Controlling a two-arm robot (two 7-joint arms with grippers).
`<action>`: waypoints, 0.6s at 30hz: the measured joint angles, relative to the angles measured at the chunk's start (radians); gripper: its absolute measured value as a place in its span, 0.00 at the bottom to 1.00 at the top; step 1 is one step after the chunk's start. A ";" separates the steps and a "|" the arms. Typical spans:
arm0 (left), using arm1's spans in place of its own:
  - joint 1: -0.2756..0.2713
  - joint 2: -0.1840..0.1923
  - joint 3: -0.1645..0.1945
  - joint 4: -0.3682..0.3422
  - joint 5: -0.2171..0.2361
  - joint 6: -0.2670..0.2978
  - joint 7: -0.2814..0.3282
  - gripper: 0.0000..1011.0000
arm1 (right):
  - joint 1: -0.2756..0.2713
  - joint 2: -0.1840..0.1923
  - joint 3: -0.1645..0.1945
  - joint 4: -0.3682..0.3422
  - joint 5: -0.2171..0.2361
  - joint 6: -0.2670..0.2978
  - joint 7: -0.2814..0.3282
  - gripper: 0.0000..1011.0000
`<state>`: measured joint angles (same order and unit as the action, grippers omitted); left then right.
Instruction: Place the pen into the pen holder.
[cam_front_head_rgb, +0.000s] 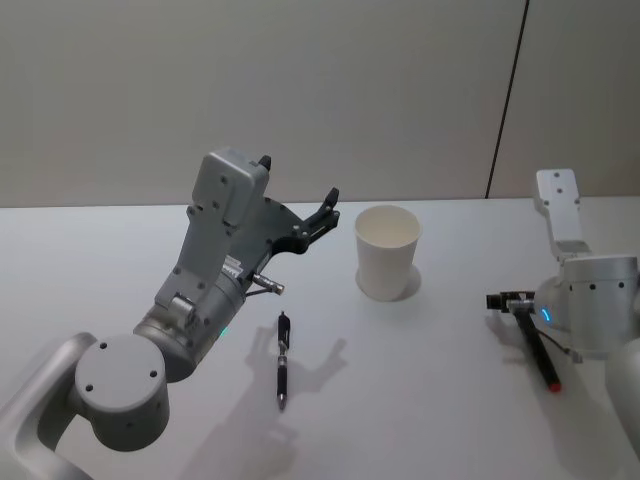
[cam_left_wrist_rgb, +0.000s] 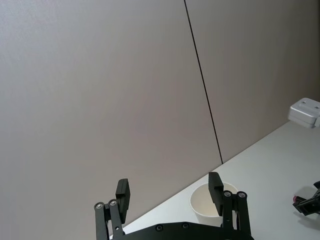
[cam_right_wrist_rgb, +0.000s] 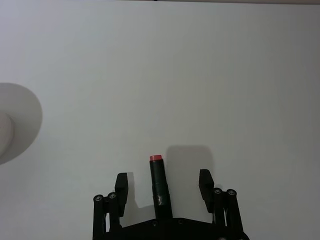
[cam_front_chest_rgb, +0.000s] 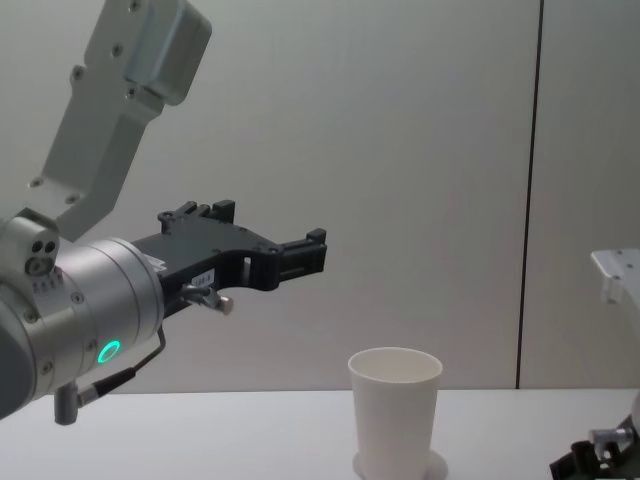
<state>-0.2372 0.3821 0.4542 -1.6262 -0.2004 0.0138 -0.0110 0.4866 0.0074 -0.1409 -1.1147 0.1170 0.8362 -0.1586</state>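
A black pen (cam_front_head_rgb: 283, 360) lies on the white table, in front of my raised left arm. The pen holder, a white paper cup (cam_front_head_rgb: 388, 252) (cam_front_chest_rgb: 393, 410), stands upright behind it and to its right. My left gripper (cam_front_head_rgb: 297, 178) (cam_left_wrist_rgb: 169, 192) hangs open and empty in the air, well above the table and left of the cup (cam_left_wrist_rgb: 206, 201). A second black pen with a red end (cam_front_head_rgb: 541, 357) (cam_right_wrist_rgb: 158, 182) lies on the table at the right. My right gripper (cam_front_head_rgb: 497, 300) (cam_right_wrist_rgb: 163, 185) sits low over it, open, its fingers (cam_right_wrist_rgb: 121, 187) on either side without touching.
The table (cam_front_head_rgb: 430, 400) is bare white with a grey wall behind it. A dark vertical seam (cam_front_chest_rgb: 531, 190) runs down the wall right of the cup. The right arm's white link (cam_front_head_rgb: 560, 210) rises at the far right.
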 joint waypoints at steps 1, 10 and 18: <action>0.000 0.000 0.000 0.000 0.000 0.000 0.000 0.99 | 0.001 -0.001 0.001 0.005 0.000 -0.002 0.000 0.90; 0.000 0.000 0.000 0.000 0.000 0.000 0.000 0.99 | 0.012 -0.006 0.008 0.038 0.001 -0.015 0.002 0.62; 0.000 0.000 0.000 0.000 0.000 0.000 0.000 0.99 | 0.019 -0.011 0.012 0.065 -0.001 -0.026 0.006 0.37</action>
<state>-0.2372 0.3821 0.4542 -1.6262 -0.2004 0.0138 -0.0109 0.5061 -0.0035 -0.1286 -1.0496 0.1164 0.8100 -0.1529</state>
